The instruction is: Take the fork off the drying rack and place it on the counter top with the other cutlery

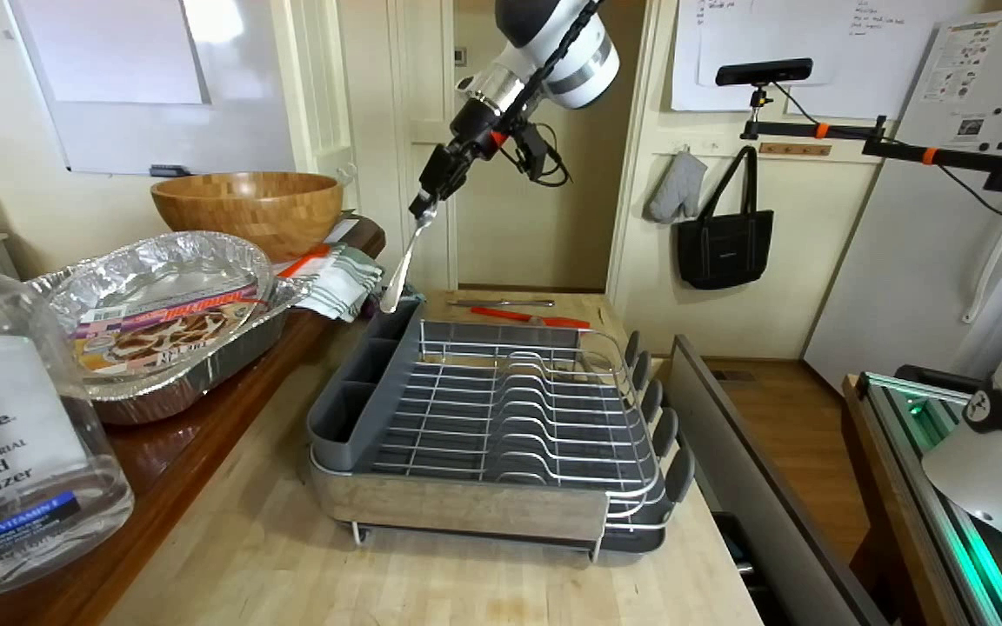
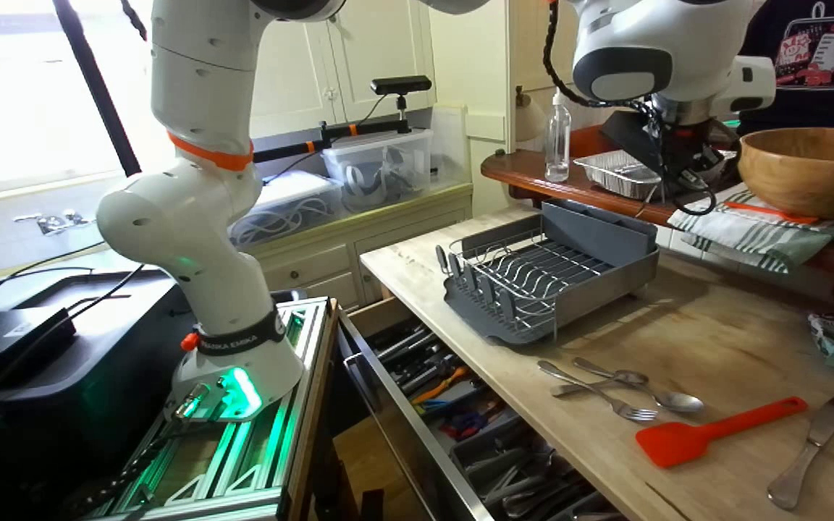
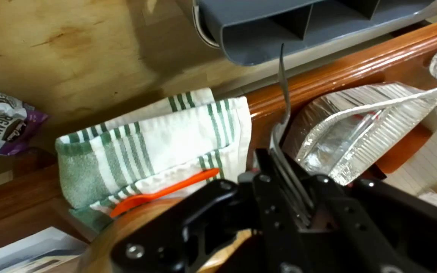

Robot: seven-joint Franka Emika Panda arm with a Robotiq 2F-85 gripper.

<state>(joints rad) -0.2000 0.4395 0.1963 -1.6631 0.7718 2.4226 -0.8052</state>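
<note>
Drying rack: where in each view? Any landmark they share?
In an exterior view, the drying rack sits at centre, mostly in the lower half.
In an exterior view, the drying rack is right of centre, mid-height.
In the wrist view, the drying rack is right of centre, cut off by the top edge.
Shared landmark, in all three: the green-striped towel.

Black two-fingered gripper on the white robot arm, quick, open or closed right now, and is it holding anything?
Black two-fingered gripper: closed, holding the silver metal fork by its tined end.
</note>
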